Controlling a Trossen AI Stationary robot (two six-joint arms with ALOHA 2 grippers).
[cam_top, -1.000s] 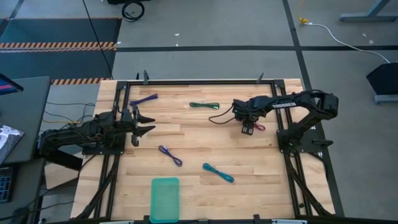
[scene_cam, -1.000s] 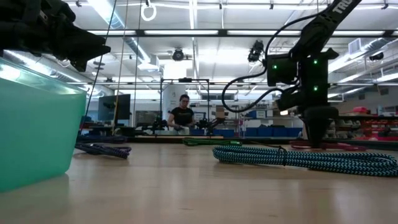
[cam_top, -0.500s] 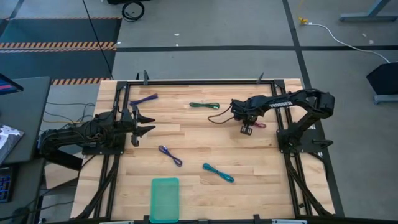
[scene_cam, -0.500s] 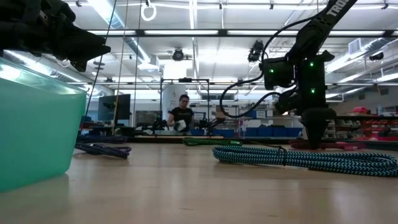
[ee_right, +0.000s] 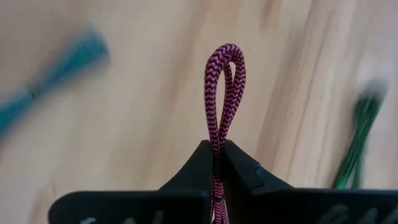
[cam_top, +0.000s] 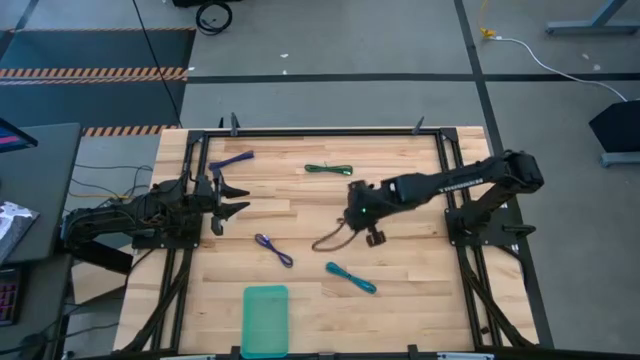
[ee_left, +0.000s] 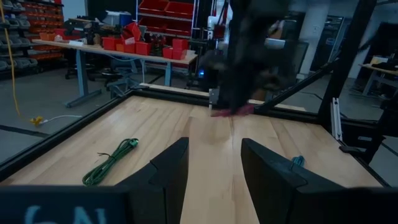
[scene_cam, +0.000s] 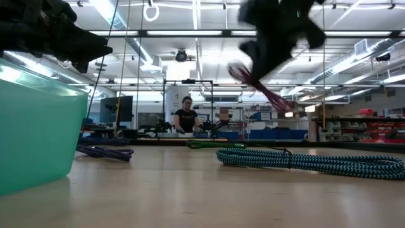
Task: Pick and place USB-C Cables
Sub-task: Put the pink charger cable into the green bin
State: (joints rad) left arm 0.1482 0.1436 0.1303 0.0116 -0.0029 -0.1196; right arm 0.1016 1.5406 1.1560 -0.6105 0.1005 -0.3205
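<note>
Right arm stretched from its base at the table's right edge toward the table's middle, its right gripper [cam_top: 374, 236] raised above the wood. The fingers [ee_right: 245, 169] are pinched tight on the maroon cable [ee_right: 224, 93], whose loop sticks out past the fingertips; in the low view the cable [scene_cam: 262, 88] hangs clear of the table. Left arm folded at the table's left side, the left gripper [cam_top: 232, 199] with its jaws part open and empty. On the table lie the blue-purple cable [cam_top: 231, 160], dark green cable [cam_top: 329, 169], violet cable [cam_top: 273, 250] and teal cable [cam_top: 350, 277]; the teal tray [cam_top: 264, 319] sits at the near edge.
</note>
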